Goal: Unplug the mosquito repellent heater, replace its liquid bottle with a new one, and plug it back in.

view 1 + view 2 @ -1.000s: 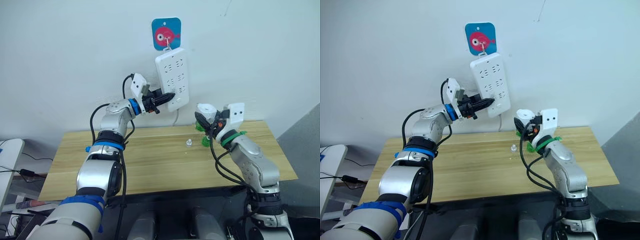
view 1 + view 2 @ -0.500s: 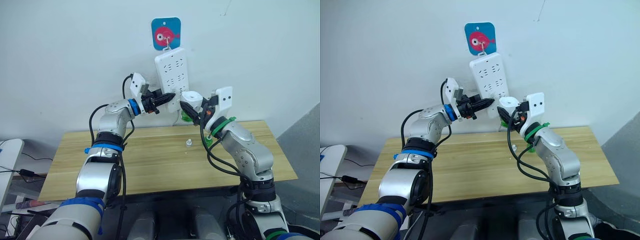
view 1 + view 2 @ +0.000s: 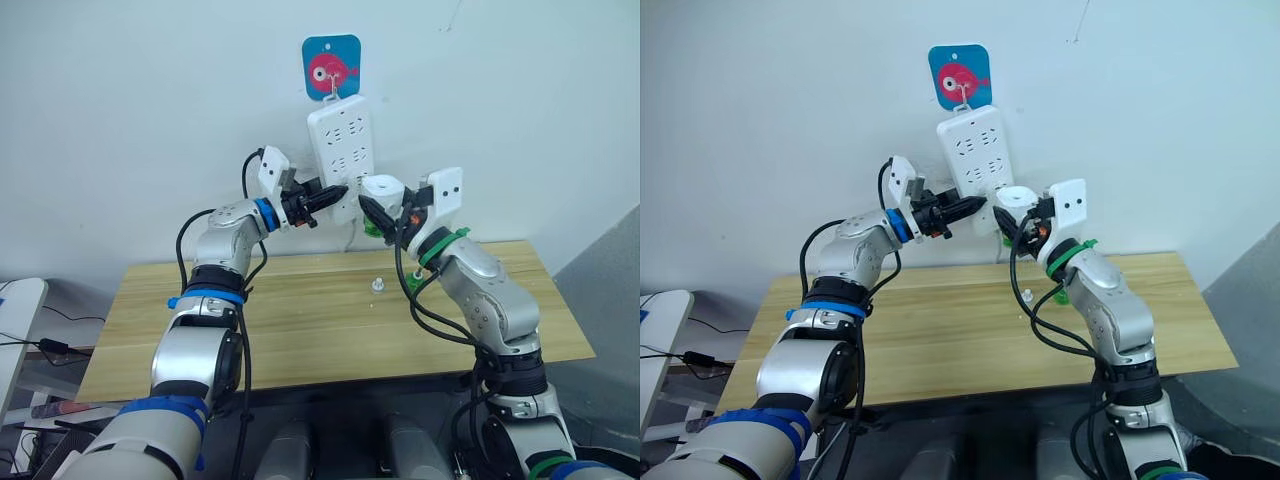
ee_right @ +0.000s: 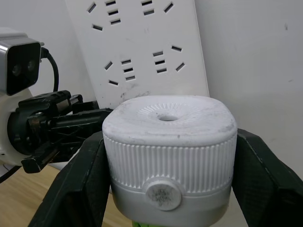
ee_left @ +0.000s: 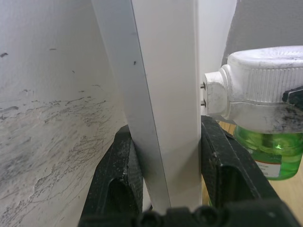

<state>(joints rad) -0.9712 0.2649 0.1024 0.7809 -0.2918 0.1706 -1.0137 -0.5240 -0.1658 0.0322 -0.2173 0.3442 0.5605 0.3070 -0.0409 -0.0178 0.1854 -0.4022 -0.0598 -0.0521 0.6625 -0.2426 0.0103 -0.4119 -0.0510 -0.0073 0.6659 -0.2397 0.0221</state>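
Wooden planks make up the desk (image 3: pixel 300 320), which runs across the middle of the head views against a pale wall. High on that wall, at upper centre, a white power strip (image 3: pixel 340 150) hangs tilted from a hook on a blue plaque with a pink fish (image 3: pixel 332 66).

Left of centre, the left claw (image 3: pixel 330 195) reaches to the strip's lower edge, its two black fingers clamped on the strip's side; in the left wrist view the fingers (image 5: pixel 118 175) sit on either side of the white bar, touching it.

Right of centre, the right claw (image 3: pixel 378 215) is clamped on the mosquito repellent heater (image 3: pixel 382 190), held in the air just beside the strip's lower right corner, above the desk. In the right wrist view the heater's ribbed white body sits squeezed between the two fingers, domed top and centre hole showing. The left wrist view shows its two metal prongs (image 5: pixel 203 94) pointing at the strip's face, close to it, though contact cannot be judged, with a green liquid bottle (image 5: pixel 267 151) under it.

Below the heater, a small clear cap-like item (image 3: pixel 378 285) stands on the desk, with a small green piece (image 3: pixel 1061 296) near it.
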